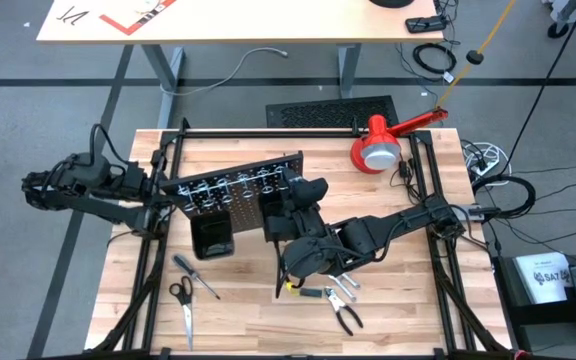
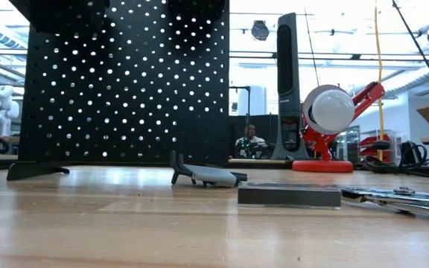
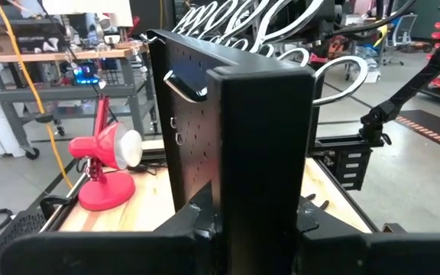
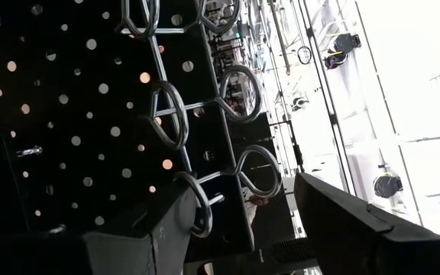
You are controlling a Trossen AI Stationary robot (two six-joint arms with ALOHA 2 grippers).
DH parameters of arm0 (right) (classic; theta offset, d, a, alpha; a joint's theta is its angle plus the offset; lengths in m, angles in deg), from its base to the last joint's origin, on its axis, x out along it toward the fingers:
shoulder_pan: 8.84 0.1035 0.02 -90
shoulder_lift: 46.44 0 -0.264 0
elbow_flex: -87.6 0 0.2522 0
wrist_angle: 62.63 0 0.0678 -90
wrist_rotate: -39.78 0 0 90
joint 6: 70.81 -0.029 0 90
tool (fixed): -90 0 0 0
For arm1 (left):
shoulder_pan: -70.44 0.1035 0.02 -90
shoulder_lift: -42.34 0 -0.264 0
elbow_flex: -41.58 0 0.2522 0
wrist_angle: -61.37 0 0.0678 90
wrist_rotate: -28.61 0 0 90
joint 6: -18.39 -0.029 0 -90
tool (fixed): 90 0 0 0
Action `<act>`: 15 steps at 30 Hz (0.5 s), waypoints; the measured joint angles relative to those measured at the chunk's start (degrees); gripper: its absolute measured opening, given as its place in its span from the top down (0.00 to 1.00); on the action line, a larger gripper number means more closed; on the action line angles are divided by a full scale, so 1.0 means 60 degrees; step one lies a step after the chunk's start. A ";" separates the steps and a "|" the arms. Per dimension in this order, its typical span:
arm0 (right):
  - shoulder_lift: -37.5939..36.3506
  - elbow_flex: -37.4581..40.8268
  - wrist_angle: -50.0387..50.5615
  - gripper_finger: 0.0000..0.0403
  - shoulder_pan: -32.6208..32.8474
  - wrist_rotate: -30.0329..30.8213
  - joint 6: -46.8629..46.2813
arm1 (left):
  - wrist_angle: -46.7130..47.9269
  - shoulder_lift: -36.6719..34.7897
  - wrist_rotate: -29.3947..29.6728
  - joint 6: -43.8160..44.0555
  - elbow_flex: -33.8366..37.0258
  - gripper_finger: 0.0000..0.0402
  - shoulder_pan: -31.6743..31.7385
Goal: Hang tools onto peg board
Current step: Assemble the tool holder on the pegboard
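The black peg board stands on the table's middle, with silver rings and a black bin on its face; its foot rests on the wood. My left gripper is shut on its left end. My right gripper is open beside the board's right end, its fingers close to the rings with nothing between them. On the near part of the table lie a screwdriver, scissors, pliers and a wrench. My left gripper pinches the peg board's upright side edge between its two fingers, coming level from the table's left. The board stands upright, its foot on the table.
A red-and-white lamp stands at the far right corner. A black frame rail runs along the table's far edge and down its sides. A flat slotted panel lies beyond the far edge. Bare wood shows at the near middle.
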 joint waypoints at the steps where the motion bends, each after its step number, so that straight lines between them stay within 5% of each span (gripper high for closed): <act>1: 0.0001 0.0001 0.0003 0.45 0.0000 0.0014 -0.0005 | -0.0006 0.0000 0.0047 -0.0007 0.0000 0.85 0.0000; 15: 0.0080 0.0056 0.0094 0.45 0.0178 0.0124 -0.0335 | 0.0016 -0.0007 0.0960 -0.0086 0.0000 0.84 0.0011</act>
